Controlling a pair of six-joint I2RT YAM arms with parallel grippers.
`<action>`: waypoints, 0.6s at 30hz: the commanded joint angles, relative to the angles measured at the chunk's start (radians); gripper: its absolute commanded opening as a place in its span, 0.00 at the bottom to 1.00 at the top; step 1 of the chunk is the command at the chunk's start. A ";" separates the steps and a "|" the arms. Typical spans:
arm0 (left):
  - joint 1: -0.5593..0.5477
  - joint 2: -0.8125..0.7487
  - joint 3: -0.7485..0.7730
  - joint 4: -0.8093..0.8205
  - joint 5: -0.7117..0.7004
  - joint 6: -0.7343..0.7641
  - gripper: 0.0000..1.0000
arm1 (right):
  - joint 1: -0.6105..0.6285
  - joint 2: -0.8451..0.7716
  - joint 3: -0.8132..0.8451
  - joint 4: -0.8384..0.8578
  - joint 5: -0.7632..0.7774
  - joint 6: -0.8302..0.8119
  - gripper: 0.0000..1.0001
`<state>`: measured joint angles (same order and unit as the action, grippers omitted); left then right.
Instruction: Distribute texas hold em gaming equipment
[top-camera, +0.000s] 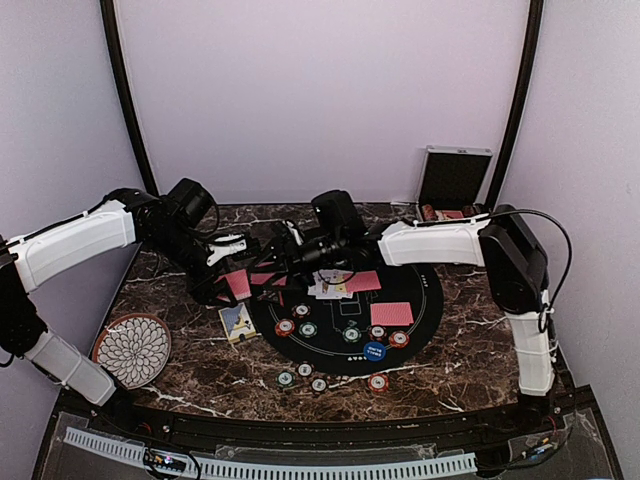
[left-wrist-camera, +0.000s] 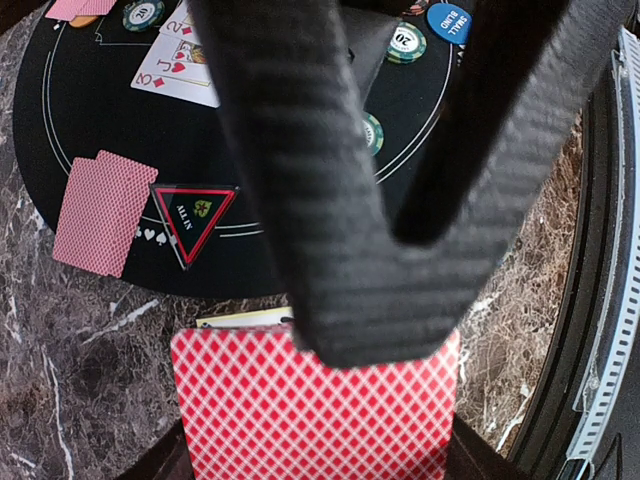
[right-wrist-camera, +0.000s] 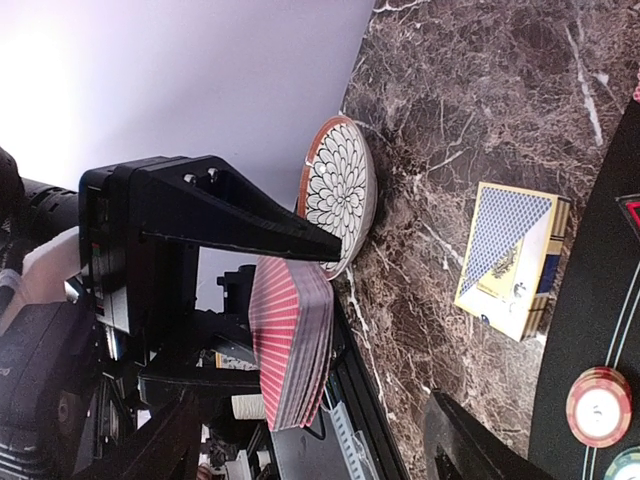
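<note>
— Two grippers to report; how does each stand?

— The left gripper (left-wrist-camera: 400, 292) is clamped on a deck of red-backed cards (left-wrist-camera: 310, 405), with its fingers (left-wrist-camera: 330, 230) pinching the stack from both faces. The right wrist view shows the deck edge-on, held clear of the marble tabletop (top-camera: 190, 375). The right gripper (top-camera: 278, 262) is spread wide with nothing between its fingers, and it sits just beside the deck, pointing at it.

— What lies under them?

— A round black felt mat (top-camera: 425, 330). On it, near the left gripper, there is a face-down pair (left-wrist-camera: 100, 212) of red-backed cards, with a triangular ALL IN marker (left-wrist-camera: 192, 220) just beside it. Further in are face-up cards (left-wrist-camera: 180, 65), a three of diamonds and a jack of hearts among them.

— Chips?

— Red and green chips (top-camera: 297, 328) sit on the mat, and the blue SMALL BLIND disc (top-camera: 375, 351) is near its front edge. Four more chips (top-camera: 319, 384) lie off the mat on the marble. Two further sets of red-backed cards (top-camera: 391, 314) rest on the mat's right half.

— Anything further out?

— A blue and yellow card box (right-wrist-camera: 510, 258) lies at the mat's left edge, and a flower-patterned plate (top-camera: 135, 348) sits at the front left. The chip case (top-camera: 455, 180) stands open at the back right.
</note>
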<state>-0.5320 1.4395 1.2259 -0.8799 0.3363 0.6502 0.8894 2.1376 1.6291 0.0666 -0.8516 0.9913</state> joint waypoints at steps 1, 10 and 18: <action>0.006 -0.034 0.008 -0.005 0.028 0.001 0.00 | 0.024 0.028 0.009 0.104 -0.032 0.057 0.77; 0.005 -0.026 0.018 -0.005 0.032 0.000 0.00 | 0.057 0.112 0.082 0.137 -0.046 0.102 0.77; 0.005 -0.021 0.020 -0.008 0.043 -0.001 0.00 | 0.073 0.192 0.190 0.163 -0.049 0.150 0.78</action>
<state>-0.5320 1.4395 1.2259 -0.8795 0.3481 0.6502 0.9482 2.2959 1.7428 0.1646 -0.8867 1.1061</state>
